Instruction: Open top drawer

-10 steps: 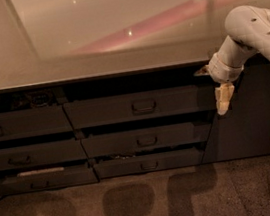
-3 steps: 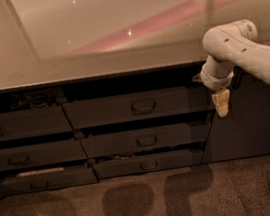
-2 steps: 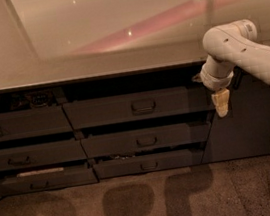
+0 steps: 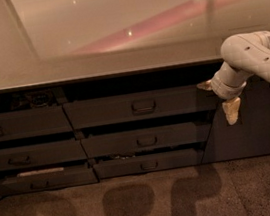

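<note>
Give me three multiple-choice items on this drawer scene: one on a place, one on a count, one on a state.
1. Where is the gripper?
A. right of the top drawer
B. on the counter
C. at the floor

2. How many drawer fronts show?
A. two
B. four
C. six

3. The top drawer's handle is:
A. gripped
B. free
C. missing

Key: 1 A, it hangs just past the drawer's right end; 2 C, two columns of three; 3 B, the gripper is well off to the handle's right.
</note>
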Available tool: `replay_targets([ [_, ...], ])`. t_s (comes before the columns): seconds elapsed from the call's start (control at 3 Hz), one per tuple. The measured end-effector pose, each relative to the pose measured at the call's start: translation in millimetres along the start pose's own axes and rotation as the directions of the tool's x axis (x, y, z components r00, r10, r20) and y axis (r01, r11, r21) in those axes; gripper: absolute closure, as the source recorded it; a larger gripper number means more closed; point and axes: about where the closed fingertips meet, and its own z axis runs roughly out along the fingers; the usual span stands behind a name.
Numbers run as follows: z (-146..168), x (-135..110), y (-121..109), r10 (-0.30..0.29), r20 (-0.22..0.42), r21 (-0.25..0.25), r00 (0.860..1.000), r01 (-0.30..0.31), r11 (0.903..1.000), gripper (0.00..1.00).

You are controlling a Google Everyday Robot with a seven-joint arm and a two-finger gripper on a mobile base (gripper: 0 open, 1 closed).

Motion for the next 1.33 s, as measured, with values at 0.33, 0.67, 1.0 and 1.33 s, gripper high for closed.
replay_targets([
  [0.33, 1, 0, 0, 0.001, -0.001, -0.003, 1.0, -0.001, 1.0, 0.0],
  [0.67, -6, 10, -18, 0.053, -0.036, -0.006, 0.998, -0.053, 0.9986, 0.0],
  [1.0, -9, 20, -27, 0.093, -0.049, -0.012, 0.994, -0.094, 0.9955, 0.0],
  [1.33, -9, 19, -26, 0.093, -0.049, -0.012, 0.994, -0.094, 0.9955, 0.0],
])
